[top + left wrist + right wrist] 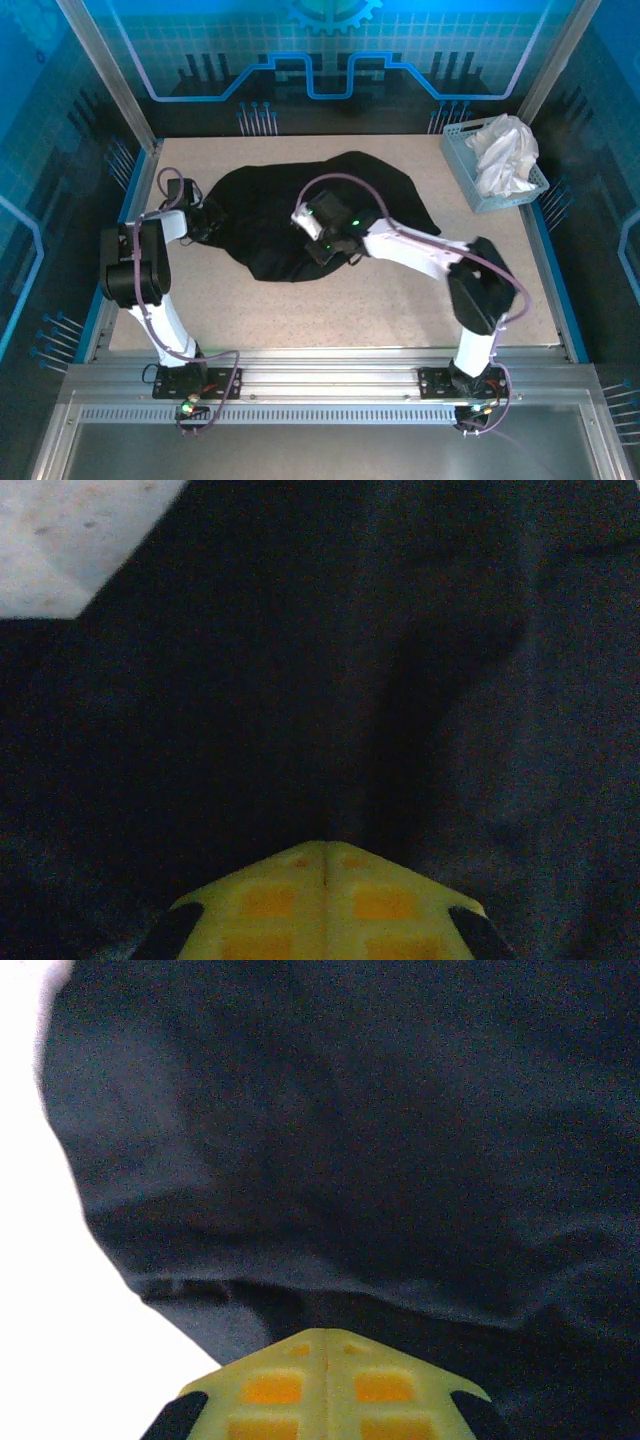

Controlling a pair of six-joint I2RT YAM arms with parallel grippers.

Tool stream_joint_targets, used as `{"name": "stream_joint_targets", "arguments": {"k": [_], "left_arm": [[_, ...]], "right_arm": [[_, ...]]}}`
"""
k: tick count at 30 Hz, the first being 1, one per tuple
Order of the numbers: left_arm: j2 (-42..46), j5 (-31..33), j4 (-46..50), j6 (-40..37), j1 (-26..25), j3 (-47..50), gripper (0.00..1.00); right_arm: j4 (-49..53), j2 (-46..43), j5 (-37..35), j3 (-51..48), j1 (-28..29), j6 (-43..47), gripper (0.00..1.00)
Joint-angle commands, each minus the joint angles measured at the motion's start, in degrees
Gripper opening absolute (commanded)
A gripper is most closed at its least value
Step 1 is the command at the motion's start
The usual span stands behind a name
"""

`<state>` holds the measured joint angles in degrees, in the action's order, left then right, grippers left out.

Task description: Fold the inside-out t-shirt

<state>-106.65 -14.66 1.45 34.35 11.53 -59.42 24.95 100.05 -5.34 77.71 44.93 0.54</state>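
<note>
The table (350,310) is a flat, pale sandy top with tiny speckles. A blue strip runs down its left and right sides, and a shiny grey metal rail (330,385) runs along the near edge, where both arms are bolted on. All round stand dark blue walls (330,60) with bright blue line patterns and a grid of little squares at the back.

The big black cotton t-shirt (300,215) lies crumpled in a wide heap in the middle of the table, a bit toward the back and left. In the far right corner sits a light blue plastic basket (462,160) with a bunched-up white cloth (505,150) inside.

The left gripper (325,852) is down at the left edge of the shirt. Its yellow fingers (270,900) are pressed tight together, tips right against the black cloth. The right gripper (325,1338) is at the near middle of the shirt, by a folded edge, squeezed tight together too. I cannot tell if either one has cloth pinched inside.
</note>
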Motion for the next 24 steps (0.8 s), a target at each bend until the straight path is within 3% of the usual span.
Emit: {"name": "stream_joint_targets", "arguments": {"k": [1,5,10,12,15,18,24], "left_arm": [[5.3,-4.31,-2.95,1.83,0.63,0.6,0.0],[14.29,-3.03,-3.47,2.41,0.6,3.6,0.0],[17.53,-0.08,-1.12,0.29,0.6,6.62,0.0],[17.07,1.07,0.59,-0.98,0.54,6.98,0.27],[15.99,2.25,1.8,-1.94,0.59,7.31,0.51],[13.76,1.98,3.32,-2.62,0.6,5.84,0.59],[8.01,0.31,5.05,-3.07,-0.47,2.13,0.65]], "right_arm": [[-3.07,-9.91,7.68,-0.57,-3.76,-2.93,0.0],[-4.05,-15.89,12.06,-2.25,-5.55,-2.44,0.0],[-2.82,-12.19,7.01,-4.61,-1.53,0.63,0.38],[-3.04,-8.75,4.87,-4.85,0.81,1.16,0.5],[-3.28,-2.7,2.77,-3.95,3.2,1.1,0.61],[-2.88,3.79,1.31,-1.9,4.4,0.94,0.73],[1.64,14.62,-2.18,3.34,5.68,0.53,0.77]]}}
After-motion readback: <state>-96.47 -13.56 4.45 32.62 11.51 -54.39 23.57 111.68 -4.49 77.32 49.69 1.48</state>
